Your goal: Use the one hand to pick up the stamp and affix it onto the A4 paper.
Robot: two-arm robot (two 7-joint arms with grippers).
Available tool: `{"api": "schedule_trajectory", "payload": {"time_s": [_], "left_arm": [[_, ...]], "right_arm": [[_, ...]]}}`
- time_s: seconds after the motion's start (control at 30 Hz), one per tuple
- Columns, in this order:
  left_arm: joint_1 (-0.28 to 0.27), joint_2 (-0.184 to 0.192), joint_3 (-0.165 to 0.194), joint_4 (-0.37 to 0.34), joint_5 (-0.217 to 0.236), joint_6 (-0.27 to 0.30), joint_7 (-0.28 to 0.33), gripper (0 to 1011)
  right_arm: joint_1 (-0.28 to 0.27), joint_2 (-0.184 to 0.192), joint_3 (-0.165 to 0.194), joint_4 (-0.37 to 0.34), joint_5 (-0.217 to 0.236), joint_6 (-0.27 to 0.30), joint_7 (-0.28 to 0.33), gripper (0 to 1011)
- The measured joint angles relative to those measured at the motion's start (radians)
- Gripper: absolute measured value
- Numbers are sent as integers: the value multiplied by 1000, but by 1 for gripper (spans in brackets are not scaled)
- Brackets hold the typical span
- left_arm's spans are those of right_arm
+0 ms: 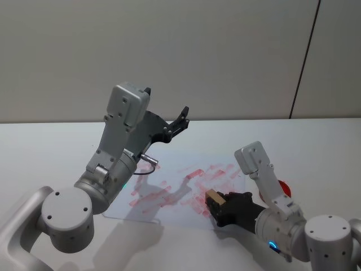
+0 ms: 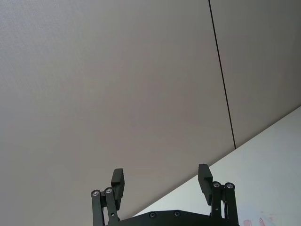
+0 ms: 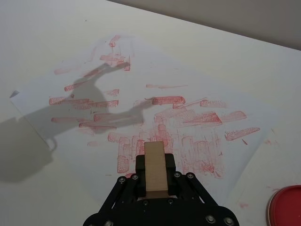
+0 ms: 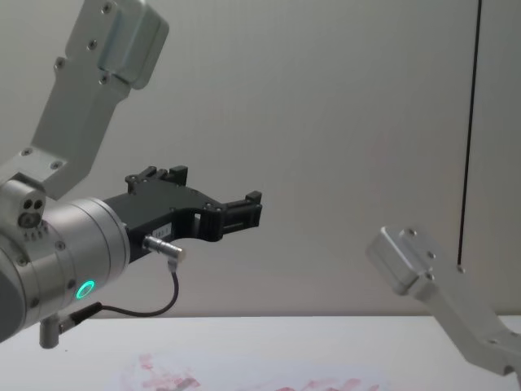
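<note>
Left arm is raised high with the left gripper (image 2: 160, 175) aimed at the wall, fingers spread wide, nothing in them. Looks parked up there to keep clear of the sheet, though its shadow (image 3: 101, 101) falls across the prints. Right gripper (image 1: 221, 204) is low at the near right part of the A4 paper (image 3: 188, 75), fingers clamped on both sides of the stamp (image 3: 154, 162). The wooden block points forward and down at the inked patch, likely lined up for a press. Can't tell if its face touches the paper. Room: plain grey-beige wall (image 1: 169, 45) with one dark vertical seam (image 1: 304, 56). White table (image 1: 316, 141), matte, mostly bare. The paper lies flat on it, covered in smeared red bar prints, densest near the stamp. A red ink pad (image 3: 287, 205) sits on the table just off the paper's right edge, near the right arm, handy for re-inking.
</note>
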Motion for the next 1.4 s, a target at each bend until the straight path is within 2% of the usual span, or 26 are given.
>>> {"api": "schedule_trajectory", "payload": {"time_s": [0.17,0.4,0.57,0.77,0.87,1.1,1.4], "left_arm": [[0,0,0,0,0,0,0,1001],[0,0,0,0,0,0,0,1001],[0,0,0,0,0,0,0,1002],[0,0,0,0,0,0,0,1001],[0,0,0,0,0,0,0,1001],[0,0,0,0,0,0,0,1001],[0,0,0,0,0,0,0,1001]], "right_arm": [[0,0,7,-12,21,-14,-11,218],[-3,9,30,-78,76,-39,-30,218],[-16,39,64,-150,132,-46,-55,219],[-36,70,91,-196,167,-41,-75,219],[-56,99,111,-224,185,-30,-91,219],[-90,142,138,-247,200,-19,-120,218],[-99,160,148,-232,184,-17,-137,219]]}}
